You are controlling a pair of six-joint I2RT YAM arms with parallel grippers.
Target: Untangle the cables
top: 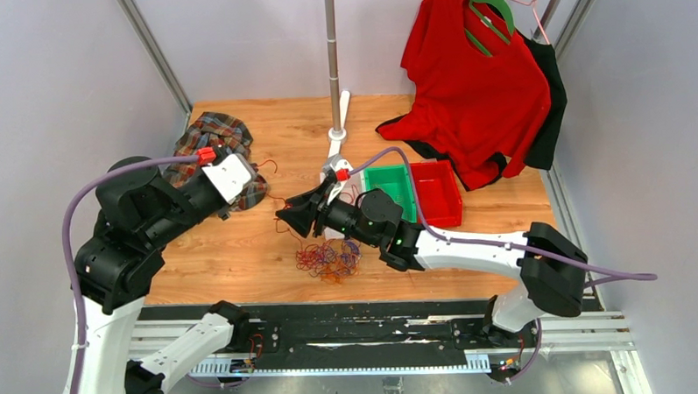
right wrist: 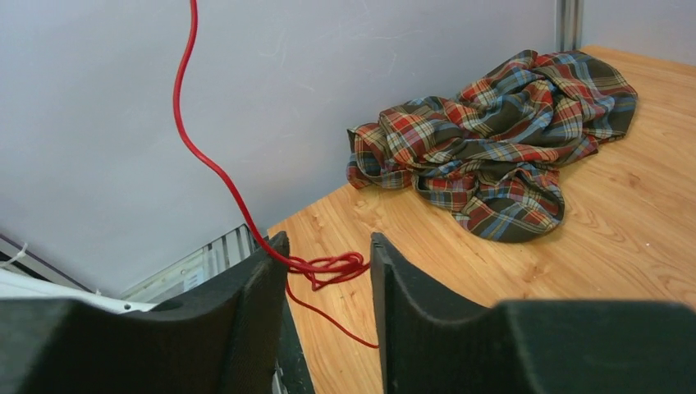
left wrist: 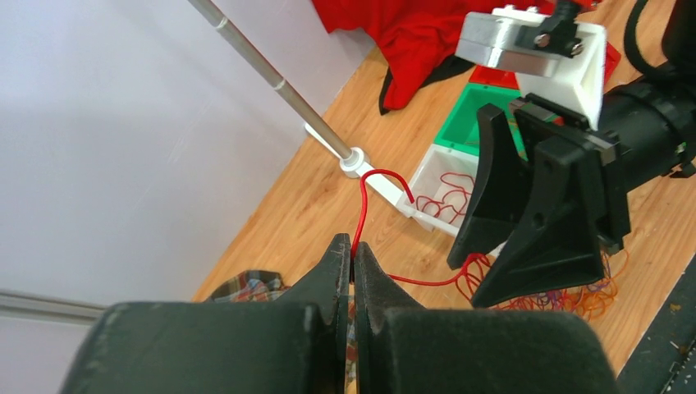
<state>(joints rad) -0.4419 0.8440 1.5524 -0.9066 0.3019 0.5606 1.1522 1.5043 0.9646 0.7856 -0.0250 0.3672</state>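
1. two fingers (left wrist: 328, 283) of the left gripper (left wrist: 353, 250) are pressed together, pinching a single red cable (left wrist: 364, 205).
2. from the pinch, this cable's long axis runs nearly straight up the left wrist view, toward the foot of the pole (left wrist: 354, 158). it then hooks over to the right and drops at the near corner of the white bin (left wrist: 423, 168).
3. a second run of the same red leaves the pinch low and points right, toward the heap of cables (top: 328, 259).
4. the right gripper (right wrist: 328, 242) has its fingers spread apart. a small red knot (right wrist: 332, 264) sits in the gap; whether either finger touches it i cannot tell.
5. from that knot one strand climbs along the left-hand finger and curves up out of the top of the right wrist view.
6. the heap is a loose tangle of red, orange and purple loops. it lies flat on the table (top: 242, 253) just below the right gripper in the top view, near the front edge.
7. more red loops lie inside the white bin.
8. a plaid cloth (right wrist: 501, 156) lies crumpled at the table's far left.
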